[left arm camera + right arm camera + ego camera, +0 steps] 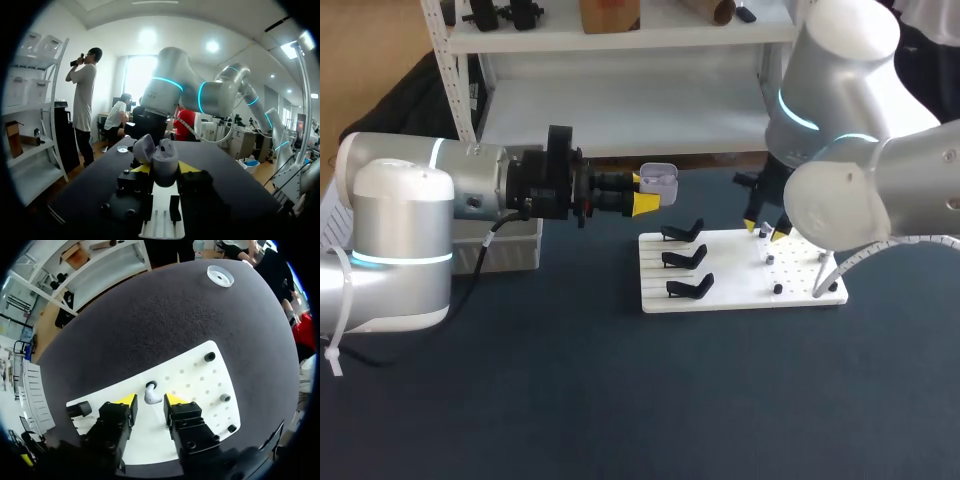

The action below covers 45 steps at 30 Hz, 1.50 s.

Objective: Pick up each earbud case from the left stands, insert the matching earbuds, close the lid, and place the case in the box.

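In the head view my right arm's bulky joints cover most of the right gripper [767, 231]. Only its black fingers and their yellow tips show, low over the far right part of the white board [740, 285], and from here I cannot tell how far apart they stand. My left arm lies level across the table and hides most of the gray box [515, 250] behind it. The left gripper [645, 192] is clamped on the earbud case [660, 180], held in the air well above the table and just beyond the board's far left corner. The case's lid is open and stands upward. Three black stands [685, 258] sit in a row on the board's left half, with small pegs [777, 289] on its right half.

In the left wrist view the left gripper [165, 168] presses the earbud case [165, 161] from both sides. The case's rounded body points out along the fingers, and its lid [142, 148] is swung off toward one finger. The case's inside faces away and cannot be seen. Under the fingers lies the white board [161, 225], cut off by the gripper body.

In the right wrist view the right gripper [151, 400] has its fingers apart with a white earbud [151, 396] between them, a slim gap on each side. The earbud stands in a black peg on the white board [200, 380], its length running from the dark-ringed hole back toward the gripper. Its lower end is too small to make out. Pegs [225, 398] stand beside one finger, and a black stand [77, 409] lies beyond the other, half hidden. A white round disc [220, 276] lies far ahead on the dark table.
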Motion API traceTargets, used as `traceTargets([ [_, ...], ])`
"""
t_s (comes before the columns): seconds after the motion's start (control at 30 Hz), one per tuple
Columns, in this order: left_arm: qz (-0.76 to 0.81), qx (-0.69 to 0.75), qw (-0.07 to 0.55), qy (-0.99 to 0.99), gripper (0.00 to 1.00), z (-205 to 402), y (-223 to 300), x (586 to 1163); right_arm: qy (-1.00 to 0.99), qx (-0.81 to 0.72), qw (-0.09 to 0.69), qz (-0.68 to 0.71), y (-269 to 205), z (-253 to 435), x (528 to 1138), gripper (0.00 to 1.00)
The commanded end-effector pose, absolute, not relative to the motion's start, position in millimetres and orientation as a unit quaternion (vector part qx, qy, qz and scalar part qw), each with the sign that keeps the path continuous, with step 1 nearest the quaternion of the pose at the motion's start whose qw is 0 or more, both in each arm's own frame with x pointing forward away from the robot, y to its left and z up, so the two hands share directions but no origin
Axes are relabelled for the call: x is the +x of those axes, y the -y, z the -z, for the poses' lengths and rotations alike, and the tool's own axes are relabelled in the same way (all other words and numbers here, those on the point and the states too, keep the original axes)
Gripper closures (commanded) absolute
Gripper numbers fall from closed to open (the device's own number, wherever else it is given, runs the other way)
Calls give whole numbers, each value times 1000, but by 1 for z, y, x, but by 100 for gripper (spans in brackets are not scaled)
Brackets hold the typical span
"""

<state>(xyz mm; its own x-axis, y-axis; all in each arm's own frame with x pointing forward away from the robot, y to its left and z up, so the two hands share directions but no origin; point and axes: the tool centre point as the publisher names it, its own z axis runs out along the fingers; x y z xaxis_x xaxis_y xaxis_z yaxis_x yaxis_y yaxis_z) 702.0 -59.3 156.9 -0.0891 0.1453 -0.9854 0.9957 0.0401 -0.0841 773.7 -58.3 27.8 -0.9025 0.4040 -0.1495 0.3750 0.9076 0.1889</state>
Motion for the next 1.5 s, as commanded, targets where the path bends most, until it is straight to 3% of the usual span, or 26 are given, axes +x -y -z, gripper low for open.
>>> traceTargets([
  [0.03, 473, 504, 450, -566, 100, -157, 59, 700, -971, 204, 96, -78, 60, -28, 772, 69],
  [0.3, 473, 504, 450, -566, 100, -157, 59, 700, -970, 209, 96, -76, 63, -27, 774, 77],
  [0.47, 473, 504, 450, -566, 100, -157, 59, 700, -970, 210, 95, -75, 62, -27, 774, 89],
  [0.5, 473, 504, 450, -566, 100, -157, 59, 700, -970, 211, 94, -75, 62, -26, 774, 99],
  [0.53, 473, 504, 450, -566, 100, -157, 59, 700, -970, 211, 93, -75, 62, -26, 774, 100],
  [0.83, 473, 504, 450, -566, 100, -157, 59, 700, -971, 215, 89, -56, 62, -51, 766, 100],
  [1.5, 473, 504, 450, -566, 100, -157, 59, 700, -991, 62, 114, -26, 23, -222, 670, 100],
])
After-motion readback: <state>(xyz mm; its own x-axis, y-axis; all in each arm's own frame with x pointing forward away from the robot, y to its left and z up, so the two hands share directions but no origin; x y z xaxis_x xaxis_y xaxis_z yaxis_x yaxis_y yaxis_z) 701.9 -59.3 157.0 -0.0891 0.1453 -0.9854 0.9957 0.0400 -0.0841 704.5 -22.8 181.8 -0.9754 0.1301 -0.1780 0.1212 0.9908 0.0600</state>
